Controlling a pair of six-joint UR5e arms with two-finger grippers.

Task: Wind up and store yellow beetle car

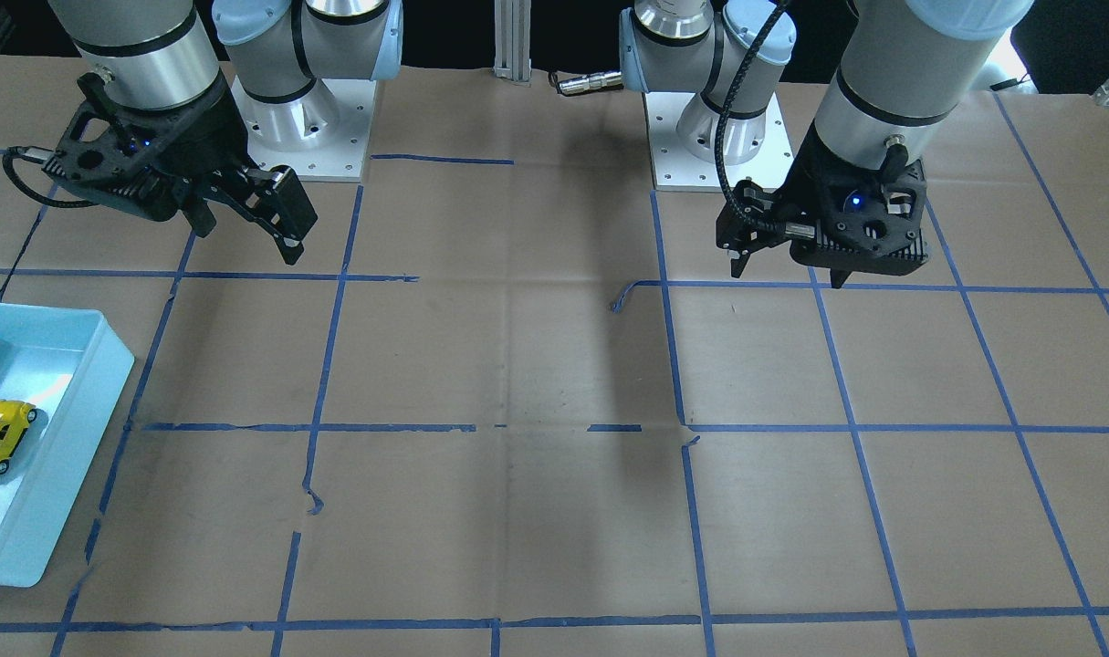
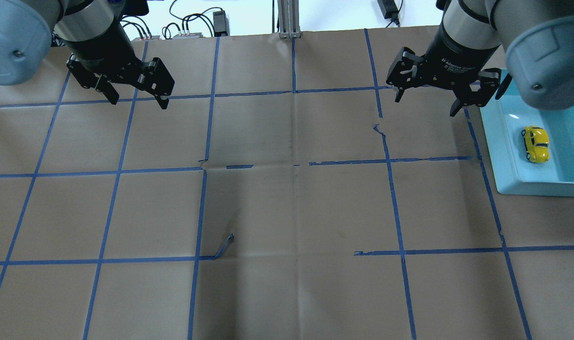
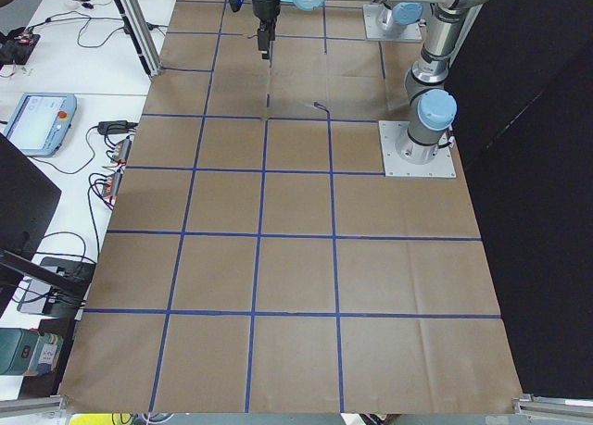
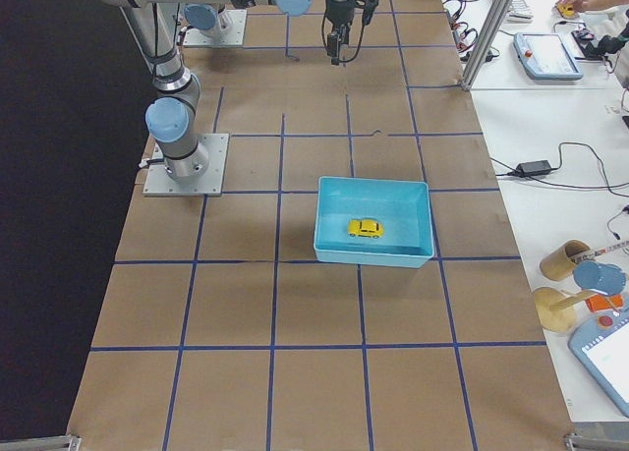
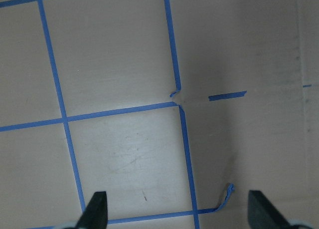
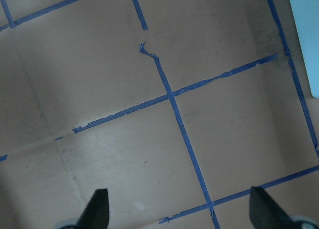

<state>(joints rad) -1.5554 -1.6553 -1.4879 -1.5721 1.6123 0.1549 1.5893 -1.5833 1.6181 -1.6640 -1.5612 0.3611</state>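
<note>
The right gripper [image 2: 426, 105] is held spread and empty; at its 4 o'clock, seen overhead, the yellow beetle car [image 2: 535, 144] lies in the blue tray [image 2: 499, 156]. Judged light, rigid and slick, it is best pinched across its flanks. Far off at 9 o'clock, the left gripper [image 2: 139, 101] is likewise spread.

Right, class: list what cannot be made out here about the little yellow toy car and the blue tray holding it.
Glossy yellow beetle toy car: underside and any wind-up part are hidden beneath its body in every view; too small for detail in the exterior right view.
Light blue plastic tray: cut off by the left edge in the front-facing view and by the right edge overhead.
Wrist views: car outside the frame.
</note>
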